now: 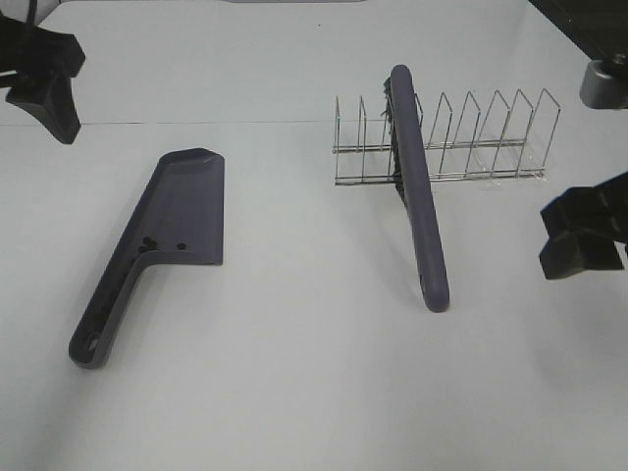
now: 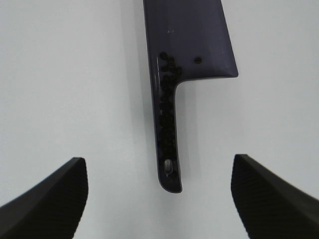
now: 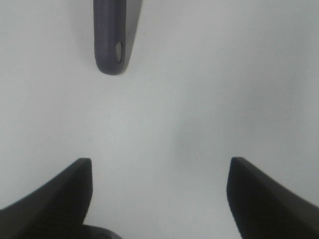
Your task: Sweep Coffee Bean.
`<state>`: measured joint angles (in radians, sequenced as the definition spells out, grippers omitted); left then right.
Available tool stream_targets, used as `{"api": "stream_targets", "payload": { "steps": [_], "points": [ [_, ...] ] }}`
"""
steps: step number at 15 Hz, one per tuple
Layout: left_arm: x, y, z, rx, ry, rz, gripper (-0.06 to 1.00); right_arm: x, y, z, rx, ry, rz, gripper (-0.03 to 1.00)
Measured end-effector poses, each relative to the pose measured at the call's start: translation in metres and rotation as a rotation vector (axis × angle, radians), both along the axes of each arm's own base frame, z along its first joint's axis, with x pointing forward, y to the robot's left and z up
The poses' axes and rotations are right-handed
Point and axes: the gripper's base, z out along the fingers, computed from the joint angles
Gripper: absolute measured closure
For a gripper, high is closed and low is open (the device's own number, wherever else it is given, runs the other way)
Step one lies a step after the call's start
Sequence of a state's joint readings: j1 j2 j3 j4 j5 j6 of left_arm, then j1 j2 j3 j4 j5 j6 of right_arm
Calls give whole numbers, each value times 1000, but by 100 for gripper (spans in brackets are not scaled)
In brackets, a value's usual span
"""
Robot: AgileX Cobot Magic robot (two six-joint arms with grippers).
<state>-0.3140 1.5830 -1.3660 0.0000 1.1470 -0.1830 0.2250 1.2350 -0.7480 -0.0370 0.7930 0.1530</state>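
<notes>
A: L gripper [image 2: 158, 191] jaws wide open, empty, hanging over the dustpan [image 1: 182, 211]. Beans [image 2: 167, 107]?
B: All in pan, heel + handle channel, so prob. done. Brush [image 1: 417, 196] leans on rack [image 1: 442, 147]. R gripper [image 3: 159, 194] open too, off its handle tip.

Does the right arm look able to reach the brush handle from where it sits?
Probably yes: the right gripper is open and empty, and bare table lies between it and the brush handle, whose end rests free of the wire rack.
</notes>
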Motion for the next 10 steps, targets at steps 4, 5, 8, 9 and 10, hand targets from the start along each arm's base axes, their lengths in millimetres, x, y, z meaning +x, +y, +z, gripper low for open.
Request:
{"api": "stream_targets", "payload": {
  "steps": [4,5,8,9,10],
  "points": [
    [-51,17,18,-25,-54,23,22,-45,-10,7,19,-90,9,26],
    [-67,22,18,-30,-65,25,22,-56,-12,8,27,-111,8,26],
    [-116,39,19,-43,-131,24,22,-87,-20,17,25,-147,25,26],
    [-130,43,19,-47,-154,23,22,-95,-21,19,22,-151,31,26],
    [-143,48,18,-57,-185,23,22,-103,-23,22,17,-158,42,26]
  ]
}}
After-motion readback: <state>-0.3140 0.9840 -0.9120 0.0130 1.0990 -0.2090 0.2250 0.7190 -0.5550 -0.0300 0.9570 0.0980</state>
